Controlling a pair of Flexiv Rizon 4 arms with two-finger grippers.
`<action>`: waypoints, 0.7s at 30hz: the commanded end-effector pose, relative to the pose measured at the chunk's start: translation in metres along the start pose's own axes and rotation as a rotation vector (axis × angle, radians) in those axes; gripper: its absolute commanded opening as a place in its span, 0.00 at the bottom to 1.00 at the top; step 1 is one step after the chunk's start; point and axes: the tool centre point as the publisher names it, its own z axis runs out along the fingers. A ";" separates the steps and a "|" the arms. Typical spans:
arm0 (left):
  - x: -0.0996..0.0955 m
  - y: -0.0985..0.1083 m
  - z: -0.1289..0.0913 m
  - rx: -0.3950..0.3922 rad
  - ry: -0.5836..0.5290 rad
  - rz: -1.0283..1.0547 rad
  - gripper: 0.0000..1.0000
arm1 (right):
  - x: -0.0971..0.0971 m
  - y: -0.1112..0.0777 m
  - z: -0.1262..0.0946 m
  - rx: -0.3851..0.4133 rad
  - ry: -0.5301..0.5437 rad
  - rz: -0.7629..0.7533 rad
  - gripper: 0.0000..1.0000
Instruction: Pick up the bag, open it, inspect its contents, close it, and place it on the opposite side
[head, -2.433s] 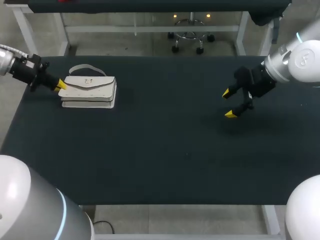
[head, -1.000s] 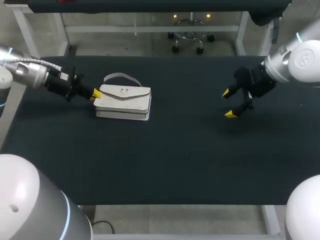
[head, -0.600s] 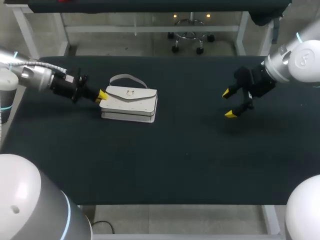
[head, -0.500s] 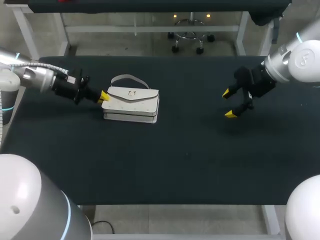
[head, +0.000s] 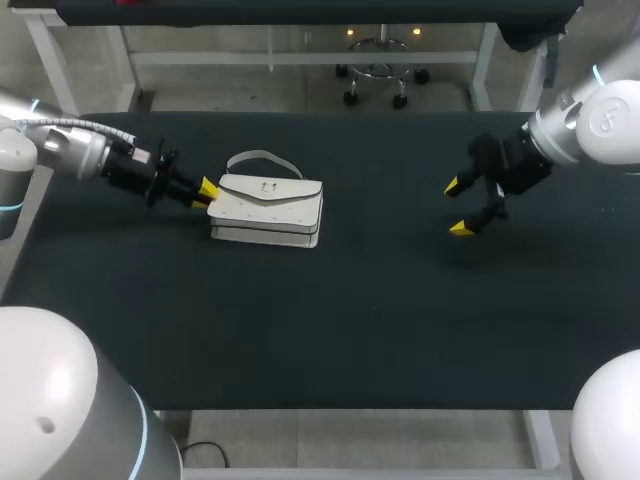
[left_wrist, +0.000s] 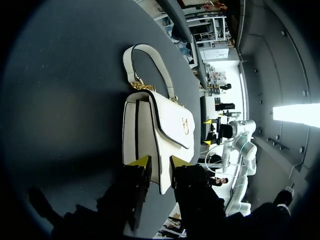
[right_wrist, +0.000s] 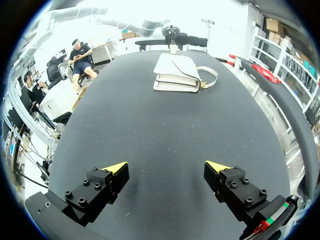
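Seen from the head view, the white leather flap handbag (head: 268, 205) lies flat on the dark surface (head: 380, 320). Its long axis runs straight ahead of the left gripper (head: 207, 188), which meets its near end, while the right gripper (head: 458, 206) hangs well apart. In the left wrist view, the fingers are parted on either side of the handbag's end edge. In the right wrist view, the fingers are spread and empty, with the handbag far ahead.

Even overhead light, soft shadow beside the bag (left_wrist: 150, 135), blown-out glare in wrist views.
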 end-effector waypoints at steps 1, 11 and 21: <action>-0.004 -0.008 -0.004 -0.047 -0.002 -0.002 0.19 | 0.000 0.000 0.000 -0.001 -0.001 -0.001 1.00; -0.008 -0.017 0.004 -0.135 -0.051 -0.020 0.31 | 0.000 0.000 0.000 -0.001 -0.001 -0.001 1.00; -0.007 -0.018 0.009 -0.163 -0.046 -0.028 0.23 | 0.000 0.000 0.000 -0.001 -0.001 -0.001 1.00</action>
